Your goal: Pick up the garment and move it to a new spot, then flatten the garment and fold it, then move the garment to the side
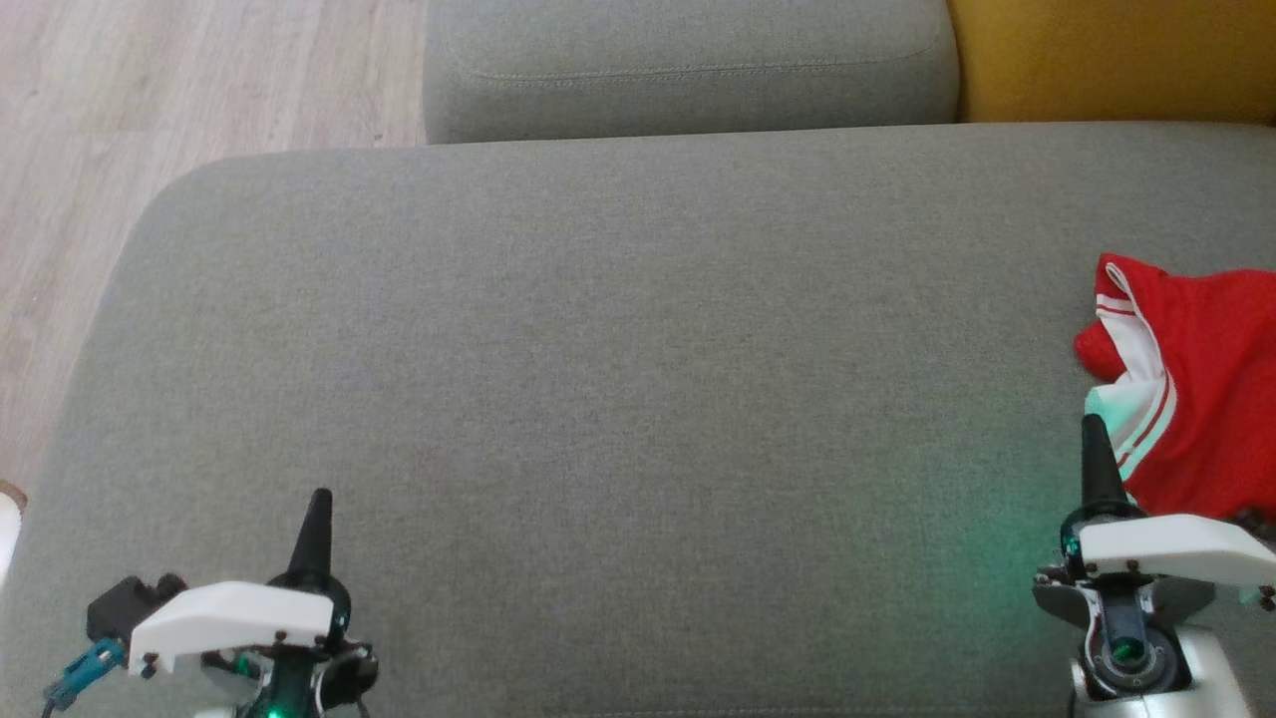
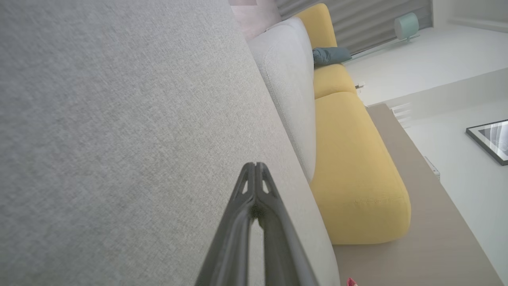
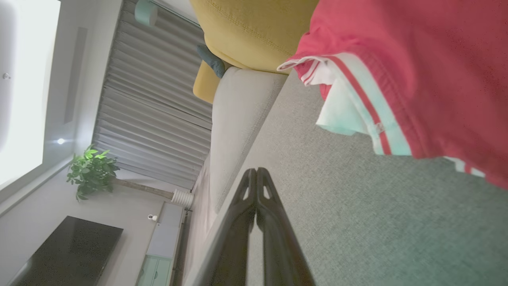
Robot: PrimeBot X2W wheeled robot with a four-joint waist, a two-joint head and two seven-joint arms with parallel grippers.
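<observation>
Lying crumpled at the right of the grey fabric sofa seat (image 1: 618,379) — a red, white-striped cloth garment (image 1: 1201,399).
Fingers together, empty, on left gripper (image 1: 319,507) and right gripper (image 1: 1094,429) — the latter just beside it.

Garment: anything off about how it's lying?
Yes. The red garment lies crumpled at the right end of the grey seat cushion, with its white-striped hem folded over and part of it cut off by the head view's edge. The right gripper sits beside it, fingers shut on nothing. No damage visible.
</observation>
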